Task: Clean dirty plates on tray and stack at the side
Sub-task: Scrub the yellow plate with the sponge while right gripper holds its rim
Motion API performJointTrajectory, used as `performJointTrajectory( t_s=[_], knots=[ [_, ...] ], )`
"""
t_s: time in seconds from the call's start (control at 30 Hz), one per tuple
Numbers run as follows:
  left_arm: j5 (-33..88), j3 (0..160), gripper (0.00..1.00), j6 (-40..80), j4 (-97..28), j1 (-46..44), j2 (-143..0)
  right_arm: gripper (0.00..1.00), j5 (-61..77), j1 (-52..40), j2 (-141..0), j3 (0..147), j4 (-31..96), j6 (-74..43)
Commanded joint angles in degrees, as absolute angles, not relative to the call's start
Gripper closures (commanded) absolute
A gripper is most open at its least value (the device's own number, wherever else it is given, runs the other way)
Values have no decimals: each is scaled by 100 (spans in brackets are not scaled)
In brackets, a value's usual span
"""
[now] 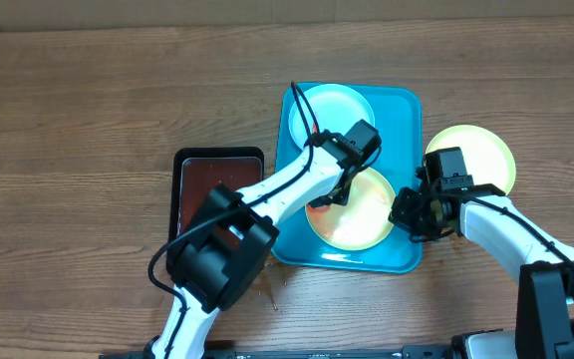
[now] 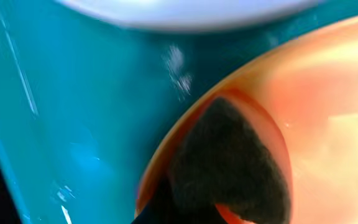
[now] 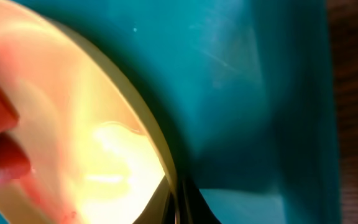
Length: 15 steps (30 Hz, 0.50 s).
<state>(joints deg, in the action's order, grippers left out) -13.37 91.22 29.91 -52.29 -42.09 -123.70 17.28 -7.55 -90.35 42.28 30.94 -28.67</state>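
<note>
The blue tray (image 1: 402,110) holds two plates. The pale blue-white plate (image 1: 332,108) lies at its far end. A yellow-rimmed plate (image 1: 362,219) with red sauce smears lies at its near end. My left gripper (image 1: 332,194) is shut on a dark sponge (image 2: 229,162) that presses on this plate's left edge, in the red sauce. My right gripper (image 1: 407,214) is shut on the plate's right rim (image 3: 178,199); the plate also shows in the right wrist view (image 3: 73,124). A second yellow-green plate (image 1: 476,150) lies on the table right of the tray.
A smaller dark brown tray (image 1: 217,184) lies left of the blue tray, partly under my left arm. The wooden table (image 1: 88,110) extends to the left and back. The blue tray's right wall (image 3: 291,124) is close to my right gripper.
</note>
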Motion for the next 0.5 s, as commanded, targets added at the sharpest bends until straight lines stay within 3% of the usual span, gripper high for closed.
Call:
performJointTrajectory(
  t_s=[0.0,0.13,0.37,0.47],
  knots=[
    [-2296,9006,96,2805,-5175,-3839,-12516,96,1380,-657,-9061,4359,3116,-3028],
    [-1356,9006,96,2805,-4987,-3675,-12516,96,1382,-657,-9061,4359,3133,-3028],
    [1643,9004,96,2777,-4313,-3671,-12527,96,1382,-657,-9061,4359,3162,-3028],
    [2075,9004,96,2781,-4034,-3793,-12527,96,1382,-657,-9061,4359,3162,-3028]
  ],
)
